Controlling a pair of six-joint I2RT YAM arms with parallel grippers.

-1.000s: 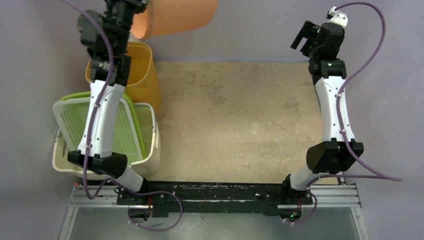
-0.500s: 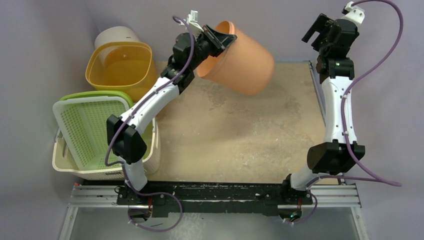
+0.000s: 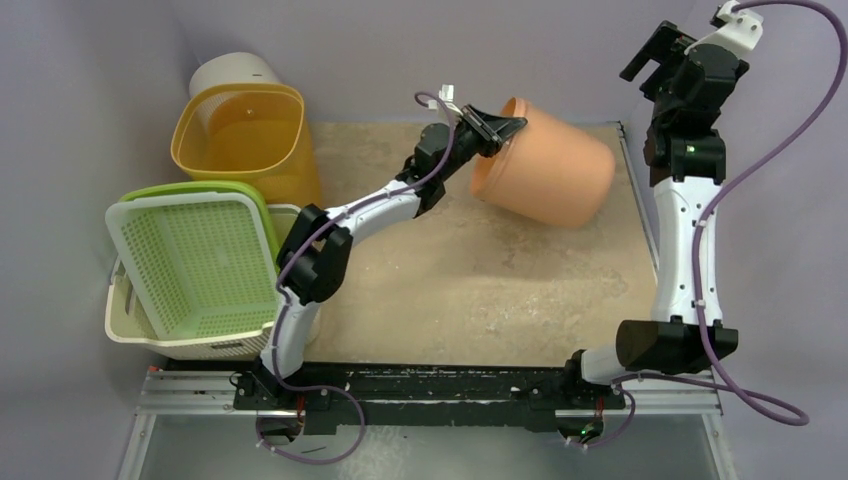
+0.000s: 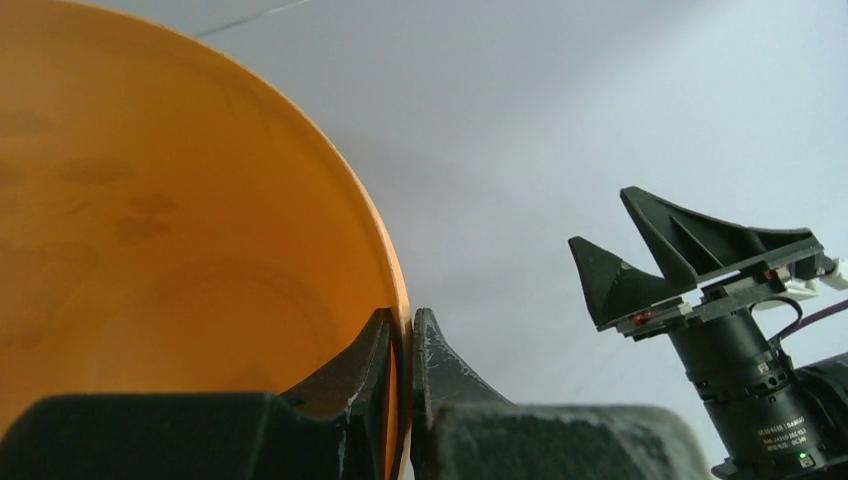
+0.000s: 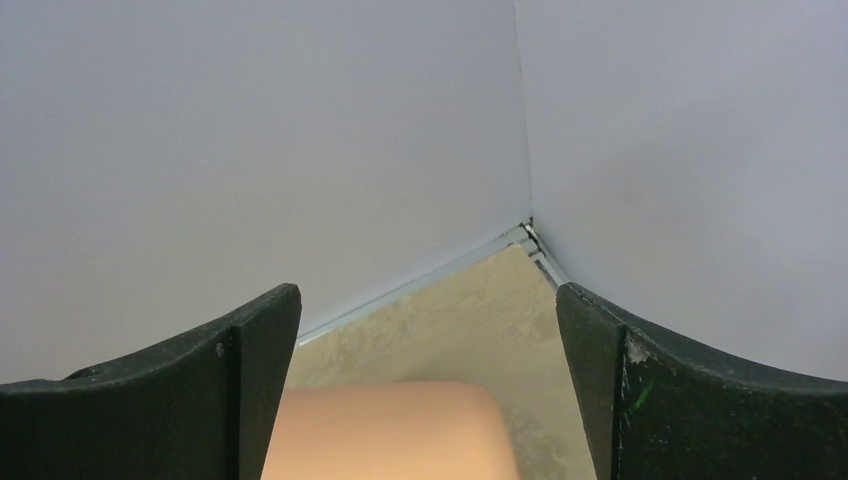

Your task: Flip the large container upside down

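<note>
Mid-flip: the left end effector [image 4: 402, 338], clamped on the rim of the large container [image 3: 550, 175], holds it sideways beyond its tips. The next move probably calls for more wrist roll. The right end effector [image 5: 425, 292] gapes apart.

Right wrist view's bottom edge cuts off the large container [image 5: 390, 430].

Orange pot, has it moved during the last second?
Yes. The orange pot has swung right, away from the yellow bin, held by the left gripper.
</note>
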